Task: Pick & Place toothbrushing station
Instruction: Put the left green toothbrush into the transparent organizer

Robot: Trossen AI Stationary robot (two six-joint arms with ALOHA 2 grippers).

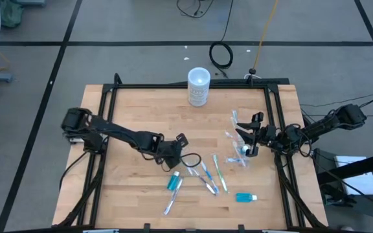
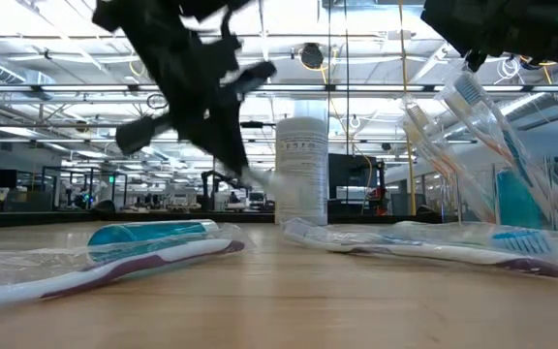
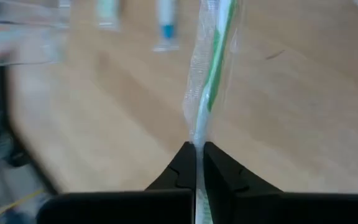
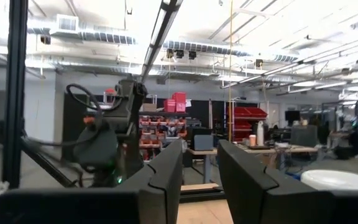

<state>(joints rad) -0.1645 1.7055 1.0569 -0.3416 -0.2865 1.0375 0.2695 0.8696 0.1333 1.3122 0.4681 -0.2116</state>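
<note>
— Pinching anything, the left gripper [image 3: 196, 163]?
— Yes: its fingers are pressed together on a wrapped green toothbrush [image 3: 211, 74], near the middle of the table [image 1: 135, 110].
— And the right gripper [image 1: 254, 136]?
— At the table's right side, jaws apart, by the clear cup [image 1: 241, 153] with brushes in it.
— The rest?
— More toothbrushes [image 1: 207, 181] and two teal tubes [image 1: 173, 182] lie along the front.

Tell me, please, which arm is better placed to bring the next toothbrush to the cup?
Probably the left. Its gripper is shut on a green wrapped toothbrush. The right gripper is by the clear cup at the table's right side and picks up no loose brush.
</note>
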